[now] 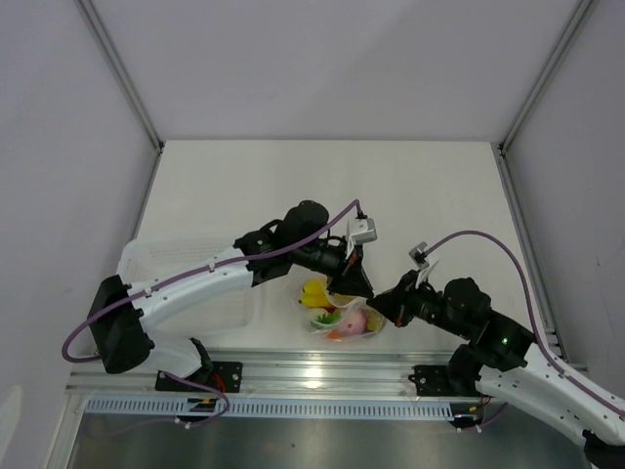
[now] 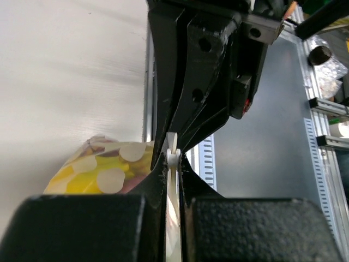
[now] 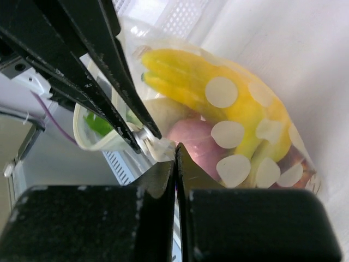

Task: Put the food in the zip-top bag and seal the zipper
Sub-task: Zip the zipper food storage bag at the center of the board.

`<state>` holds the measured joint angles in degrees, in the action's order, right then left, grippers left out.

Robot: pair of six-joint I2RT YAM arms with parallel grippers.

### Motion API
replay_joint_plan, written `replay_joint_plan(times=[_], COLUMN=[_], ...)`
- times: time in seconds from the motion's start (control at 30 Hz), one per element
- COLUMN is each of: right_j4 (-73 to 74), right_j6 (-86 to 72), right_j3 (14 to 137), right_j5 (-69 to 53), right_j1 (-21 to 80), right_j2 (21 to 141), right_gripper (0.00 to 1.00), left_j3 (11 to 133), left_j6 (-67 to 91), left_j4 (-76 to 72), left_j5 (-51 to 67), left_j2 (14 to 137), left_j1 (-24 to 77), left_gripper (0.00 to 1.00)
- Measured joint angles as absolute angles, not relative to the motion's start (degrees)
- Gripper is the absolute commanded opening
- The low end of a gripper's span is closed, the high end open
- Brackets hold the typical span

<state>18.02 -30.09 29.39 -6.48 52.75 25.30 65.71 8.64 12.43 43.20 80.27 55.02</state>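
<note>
Zip-top bag (image 1: 344,320): clear crinkly film printed with white dots, at the near edge of the pale worktop (image 1: 293,186), between both arms.
Inside show a glossy yellow banana (image 3: 185,82) and a smooth pink rounded piece (image 3: 193,136). The matte black left fingers (image 2: 98,229) and right fingers (image 3: 87,224) each pinch the thin whitish zipper (image 2: 172,158) strip.

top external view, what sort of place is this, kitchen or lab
Probably a robot lab test cell, not a kitchen: white table walled by plain panels on metal posts, left arm and right arm bolted to an aluminium rail, toy food in a clear bag.
</note>
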Motion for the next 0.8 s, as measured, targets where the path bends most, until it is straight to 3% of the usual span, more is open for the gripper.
replay_joint_plan(times=[0.4, 0.8], right_j4=[19.5, 20.0], right_j6=[-39.6, -38.0], right_j3=[28.9, 30.2], right_j5=[5.3, 2.6], right_j1=[51.9, 50.8], right_j2=[21.5, 22.2], right_gripper=[0.00, 0.00], left_j3=[67.7, 66.3], left_j6=[5.9, 5.4], left_j4=[23.4, 30.3], left_j5=[34.8, 29.9], left_j2=[78.7, 69.9], left_j1=[55.0, 54.9], left_gripper=[0.00, 0.00])
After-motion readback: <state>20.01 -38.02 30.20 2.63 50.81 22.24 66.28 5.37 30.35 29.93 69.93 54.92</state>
